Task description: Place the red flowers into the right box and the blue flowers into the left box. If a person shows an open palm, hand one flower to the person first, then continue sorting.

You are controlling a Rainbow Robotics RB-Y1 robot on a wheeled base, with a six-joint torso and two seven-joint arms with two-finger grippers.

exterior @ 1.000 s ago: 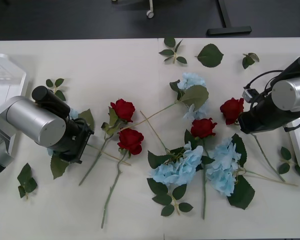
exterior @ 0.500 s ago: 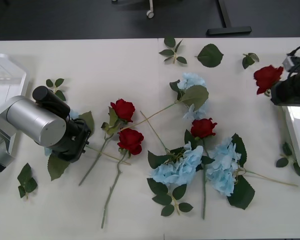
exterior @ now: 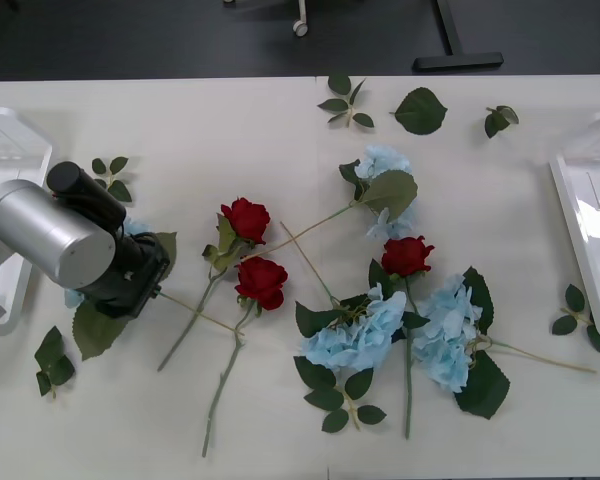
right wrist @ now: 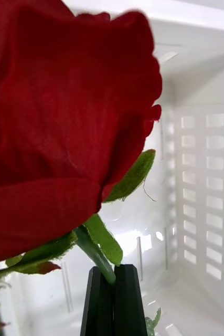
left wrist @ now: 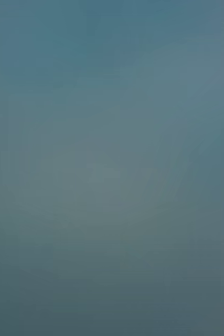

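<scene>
R gripper point(right wrist: 113, 294) is clamped on a rose point(right wrist: 64, 131) stem just under the bloom, which hangs right above the right box point(exterior: 590, 215); the floor lies straight beyond the fingers, so I'd judge the drop needs only a release, no sideways travel. L gripper point(exterior: 130, 285) sits low over a blue flower point(exterior: 135, 232) by the left box point(exterior: 5, 160), clearly the nearer arm for it, but can't tell if its fingers are apart or closed. Three roses and three blue heads lie mid-table point(exterior: 230, 120), stems crossing.
</scene>
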